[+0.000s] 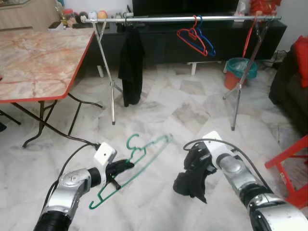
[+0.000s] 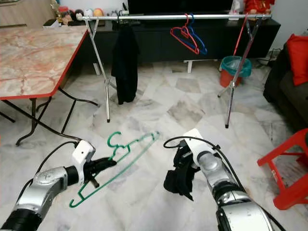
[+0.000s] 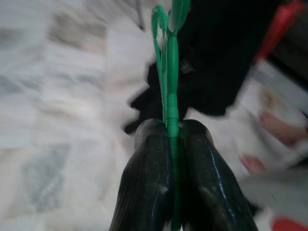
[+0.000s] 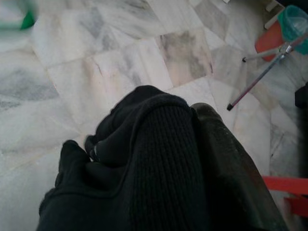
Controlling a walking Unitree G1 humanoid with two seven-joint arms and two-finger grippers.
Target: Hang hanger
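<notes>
My left gripper [image 1: 121,169] is shut on a green plastic hanger [image 1: 139,162], gripping one shoulder low over the floor; the hook points up and away from me. The left wrist view has the green hanger [image 3: 171,86] pinched between both black fingers [image 3: 149,187]. My right gripper [image 1: 196,169] is shut on a bunched black garment [image 1: 189,185], which drapes over one of the fingers [image 4: 231,159]. Across the room stands a silver clothes rail [image 1: 183,19] carrying a red hanger [image 1: 191,37], a blue hanger [image 1: 208,44] and a hanging black garment [image 1: 131,65].
A marble-topped table with a red edge [image 1: 38,62] stands at the left. A teal and red bin [image 1: 239,68] sits behind the rail's right leg. A red stool [image 1: 294,161] and a dark sofa [image 1: 288,82] stand at the right. Marble floor stretches between me and the rail.
</notes>
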